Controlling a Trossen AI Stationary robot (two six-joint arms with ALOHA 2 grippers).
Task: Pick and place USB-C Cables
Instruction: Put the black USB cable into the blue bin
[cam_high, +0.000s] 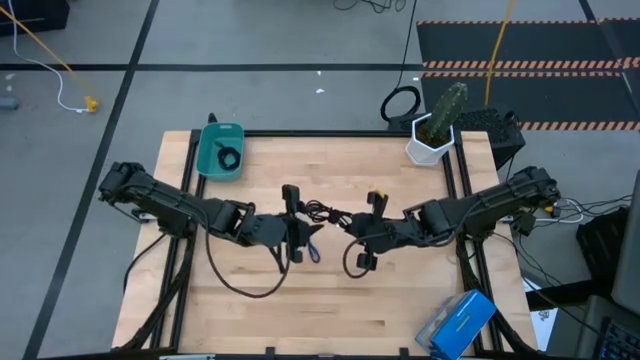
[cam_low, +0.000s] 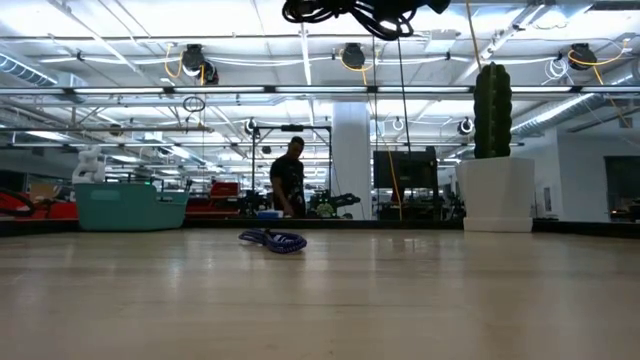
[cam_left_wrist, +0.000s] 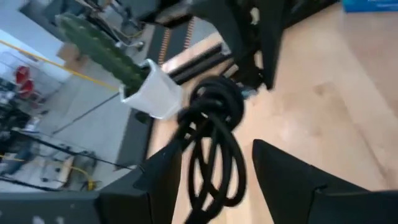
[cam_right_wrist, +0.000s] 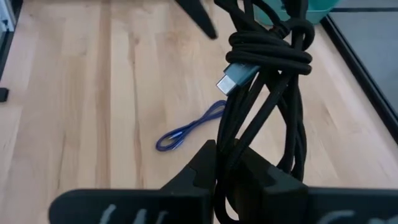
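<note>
A coiled black USB-C cable (cam_high: 229, 157) lies in the teal plastic tray (cam_high: 207, 163) at the table's far left; the white-potted green cactus (cam_high: 437, 128) stands far right; the blue-purple USB-C cable (cam_high: 314, 247) lies mid-table.

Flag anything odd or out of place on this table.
One black cable hangs in the air, pinched by the right claw, with its loops inside the open left claw. The blue cable lies loose on the wood, outside the teal tray.
</note>
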